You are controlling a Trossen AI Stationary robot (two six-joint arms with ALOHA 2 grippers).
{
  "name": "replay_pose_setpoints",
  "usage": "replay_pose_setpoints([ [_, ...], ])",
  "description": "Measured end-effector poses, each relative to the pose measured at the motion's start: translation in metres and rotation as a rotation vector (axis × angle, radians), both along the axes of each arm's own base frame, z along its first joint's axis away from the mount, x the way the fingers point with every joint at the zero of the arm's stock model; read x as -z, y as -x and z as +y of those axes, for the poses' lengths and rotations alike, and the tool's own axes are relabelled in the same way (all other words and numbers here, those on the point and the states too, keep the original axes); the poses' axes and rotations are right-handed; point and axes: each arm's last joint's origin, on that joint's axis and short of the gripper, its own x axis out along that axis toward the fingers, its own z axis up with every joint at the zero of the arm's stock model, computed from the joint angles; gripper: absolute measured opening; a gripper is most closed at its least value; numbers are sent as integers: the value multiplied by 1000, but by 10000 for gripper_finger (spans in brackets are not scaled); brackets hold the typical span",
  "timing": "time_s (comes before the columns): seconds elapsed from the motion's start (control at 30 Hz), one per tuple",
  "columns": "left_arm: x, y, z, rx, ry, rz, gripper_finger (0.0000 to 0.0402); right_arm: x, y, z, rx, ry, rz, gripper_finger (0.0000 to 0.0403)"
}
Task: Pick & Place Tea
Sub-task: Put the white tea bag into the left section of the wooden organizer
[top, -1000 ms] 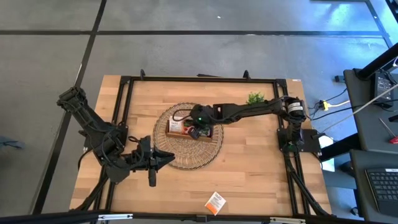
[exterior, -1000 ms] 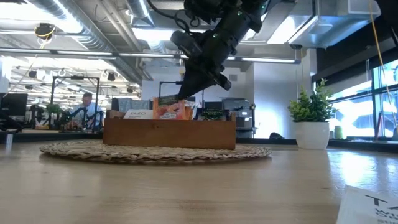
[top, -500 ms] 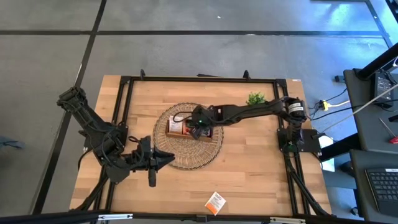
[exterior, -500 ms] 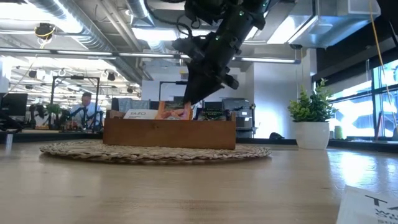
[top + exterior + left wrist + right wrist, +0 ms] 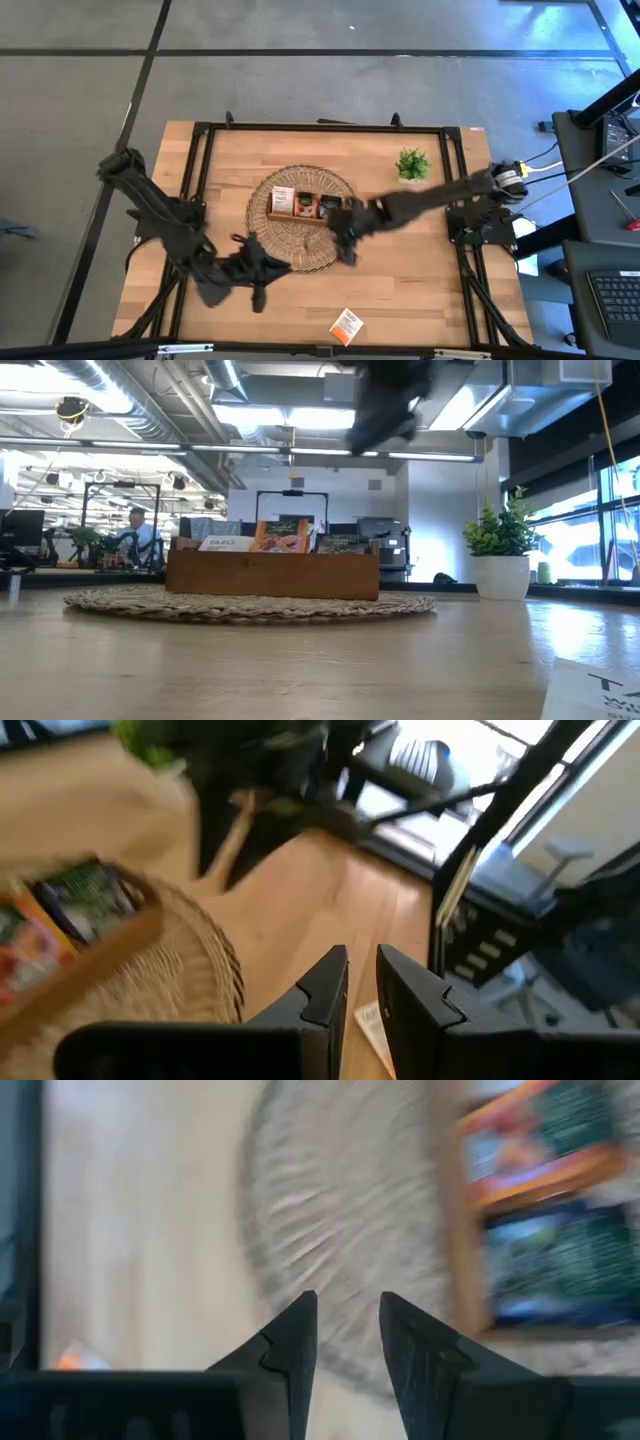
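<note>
The brown wooden tray (image 5: 305,208) sits on a round woven mat (image 5: 300,250). Tea sachets stand upright in its compartments (image 5: 280,537), white, orange and dark ones. One white-and-orange sachet (image 5: 346,325) lies flat near the table's near edge and also shows in the left wrist view (image 5: 372,1025). My right gripper (image 5: 348,1330) is open and empty, above the mat's near-right rim (image 5: 347,248). My left gripper (image 5: 362,982) has a narrow gap between its fingers. It hovers over the table near the mat's near edge (image 5: 258,290), left of the lone sachet.
A small green potted plant (image 5: 411,163) stands right of the mat toward the far edge. A black frame (image 5: 455,215) runs along the table's sides. Bare wood lies between the mat and the near edge. Beyond the table is an office with a person (image 5: 140,532).
My right gripper lowered an orange sachet into the tray, let go, then rose and pulled back toward the table's near-right, off the tray. The sachet stays standing in the tray. My left arm swung toward the near edge and right, closer to the lone sachet.
</note>
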Motion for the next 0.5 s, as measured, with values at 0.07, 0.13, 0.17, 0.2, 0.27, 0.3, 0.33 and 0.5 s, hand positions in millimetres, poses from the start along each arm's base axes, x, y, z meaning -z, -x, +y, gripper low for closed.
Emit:
replay_pose_setpoints([
  [0.07, 15, -14, -4, 12, 19, 37, 56, 4, 14, 26, -76, 7, 4, 115],
  [0.13, 31, -29, -9, 29, 38, 65, 56, 10, 28, 49, -122, -12, 8, 115],
  [0.17, 38, -36, -11, 41, 48, 75, 56, 13, 35, 59, -137, -30, 13, 115],
  [0.2, 46, -44, -13, 51, 61, 82, 55, 18, 42, 69, -155, -54, 22, 115],
  [0.27, 61, -58, -16, 82, 91, 97, 53, 26, 51, 88, -188, -91, 18, 115],
  [0.3, 70, -64, -17, 95, 99, 111, 52, 30, 56, 97, -209, -102, 5, 115],
  [0.33, 77, -71, -18, 113, 114, 119, 52, 35, 59, 106, -230, -117, -17, 115],
  [0.5, 111, -87, -24, 195, 149, 193, 55, 65, 67, 142, -330, -200, -166, 115],
])
